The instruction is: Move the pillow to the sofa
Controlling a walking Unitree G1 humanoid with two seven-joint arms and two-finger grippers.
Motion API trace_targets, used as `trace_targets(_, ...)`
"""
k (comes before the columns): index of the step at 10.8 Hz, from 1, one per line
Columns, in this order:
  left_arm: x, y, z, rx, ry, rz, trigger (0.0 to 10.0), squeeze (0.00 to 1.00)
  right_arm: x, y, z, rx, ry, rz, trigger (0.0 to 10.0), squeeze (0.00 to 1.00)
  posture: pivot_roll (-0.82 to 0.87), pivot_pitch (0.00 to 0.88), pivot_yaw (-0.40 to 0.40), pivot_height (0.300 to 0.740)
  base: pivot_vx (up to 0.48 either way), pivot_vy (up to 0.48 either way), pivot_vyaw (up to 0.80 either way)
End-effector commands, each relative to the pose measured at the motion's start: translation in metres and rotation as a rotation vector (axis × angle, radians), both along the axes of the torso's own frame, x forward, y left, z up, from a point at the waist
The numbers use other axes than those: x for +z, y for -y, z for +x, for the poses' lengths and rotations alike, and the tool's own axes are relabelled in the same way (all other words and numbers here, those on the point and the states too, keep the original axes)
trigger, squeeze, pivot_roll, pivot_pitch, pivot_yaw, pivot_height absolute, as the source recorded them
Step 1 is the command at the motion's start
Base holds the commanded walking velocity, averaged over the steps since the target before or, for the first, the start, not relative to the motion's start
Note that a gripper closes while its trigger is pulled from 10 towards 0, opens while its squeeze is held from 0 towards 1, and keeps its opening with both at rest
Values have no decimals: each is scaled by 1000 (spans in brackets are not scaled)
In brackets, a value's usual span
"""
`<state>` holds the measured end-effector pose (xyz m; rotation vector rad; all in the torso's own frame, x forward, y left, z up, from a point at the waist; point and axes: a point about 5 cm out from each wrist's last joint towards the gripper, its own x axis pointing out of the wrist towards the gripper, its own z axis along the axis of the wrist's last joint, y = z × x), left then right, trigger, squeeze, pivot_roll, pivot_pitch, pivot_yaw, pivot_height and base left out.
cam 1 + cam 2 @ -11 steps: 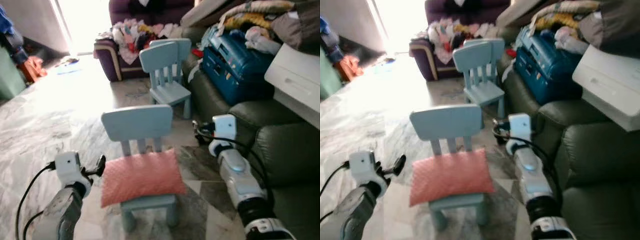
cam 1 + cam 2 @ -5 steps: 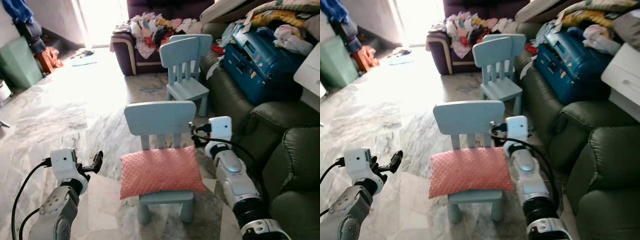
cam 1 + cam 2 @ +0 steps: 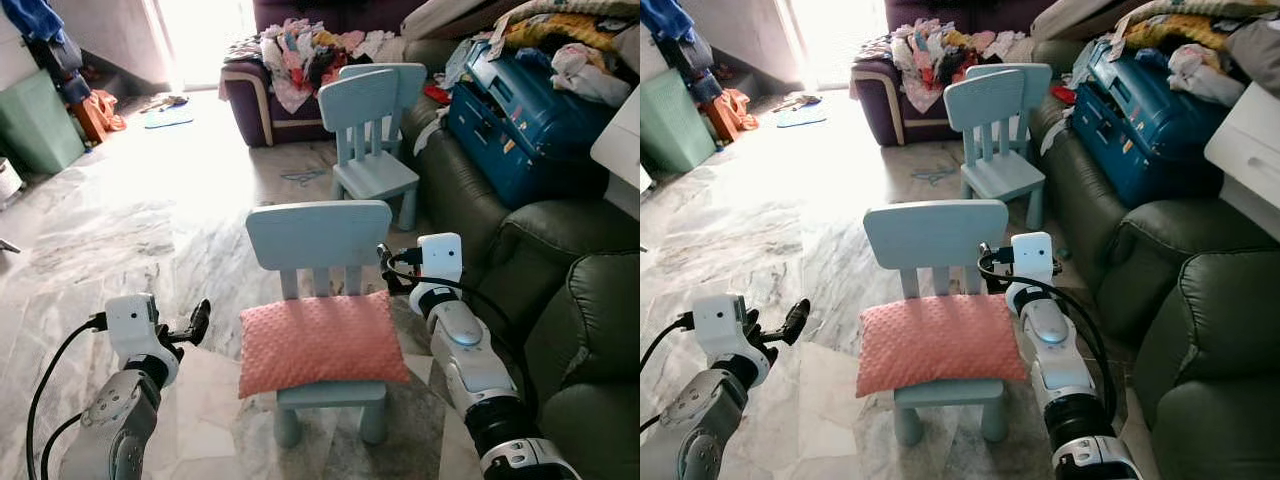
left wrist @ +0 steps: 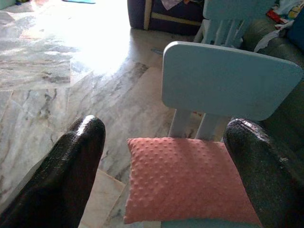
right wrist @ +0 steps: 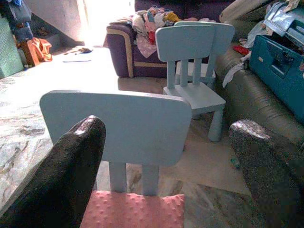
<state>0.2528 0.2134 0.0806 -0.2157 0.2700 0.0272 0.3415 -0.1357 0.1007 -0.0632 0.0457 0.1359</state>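
A pink dotted pillow (image 3: pixel 320 342) lies flat on the seat of a small light-blue chair (image 3: pixel 318 234) in front of me. My left gripper (image 3: pixel 197 322) hovers open just left of the pillow, above the floor. In the left wrist view its fingers (image 4: pixel 76 166) frame the pillow (image 4: pixel 187 178). My right gripper (image 3: pixel 386 268) is open beside the chair's backrest, at the pillow's far right corner. The right wrist view looks past its fingers (image 5: pixel 71 171) at the backrest (image 5: pixel 118 126). A dark green sofa (image 3: pixel 580 320) stands to my right.
A second blue chair (image 3: pixel 368 135) stands farther back. A blue suitcase (image 3: pixel 520 120) and piled clothes lie on the green sofa's far seats. A purple sofa (image 3: pixel 270 90) with laundry closes the back. Marble floor (image 3: pixel 130 220) opens to the left, with a green bin (image 3: pixel 35 125).
The camera swung and settled, so the chair and pillow now sit centred. Both grippers stay open at either side of the pillow; the last half second shows almost no shift.
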Motion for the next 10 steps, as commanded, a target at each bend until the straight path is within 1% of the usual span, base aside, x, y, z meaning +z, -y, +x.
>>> trace_targets(1,2,-4,0,4,0,21,10000,0,5,-2,3,3,17,7,10000,0,-145,7,76,740,0,0,0)
trace_targets(4,2,-4,1,0,-1,30,10000,0,5,-3,3,4,17,9,10000,0,-144,7,80,740,0,0,0)
trace_targets(5,3,-3,0,-14,15,5,10000,0,5,-4,3,4,19,10,10000,0,-144,9,78,740,0,0,0)
trace_targets(10,4,-2,-2,-17,25,-6,10000,0,5,-5,3,18,25,1,10000,0,-140,11,71,740,443,0,0)
